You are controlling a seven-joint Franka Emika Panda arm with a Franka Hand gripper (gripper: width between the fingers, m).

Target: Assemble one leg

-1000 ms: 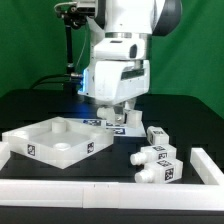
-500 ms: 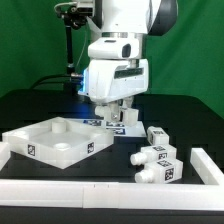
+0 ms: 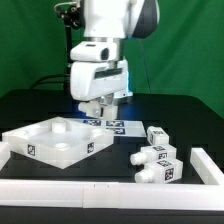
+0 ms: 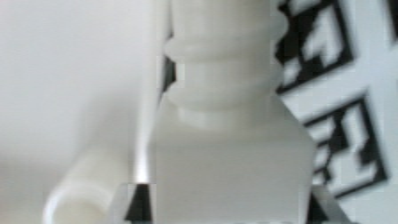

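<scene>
Starting at the front edge of the desk, a low white wall (image 3: 110, 190) runs right along it. Just behind that, the big square tray (image 3: 55, 140) sits toward the front corner on the exterior view's left. Three loose pegs (image 3: 160, 157) are bunched toward the front corner on the exterior view's right, well apart from the tray. Further back, around the middle of the desk, the gripper (image 3: 101, 111) hangs over the marker board (image 3: 118, 125), jaws pinched narrow on the leg (image 4: 222, 115). Wrist view has the leg in the middle, upright and blurry, board tags behind it. Can't tell if its tip touches the board.
</scene>
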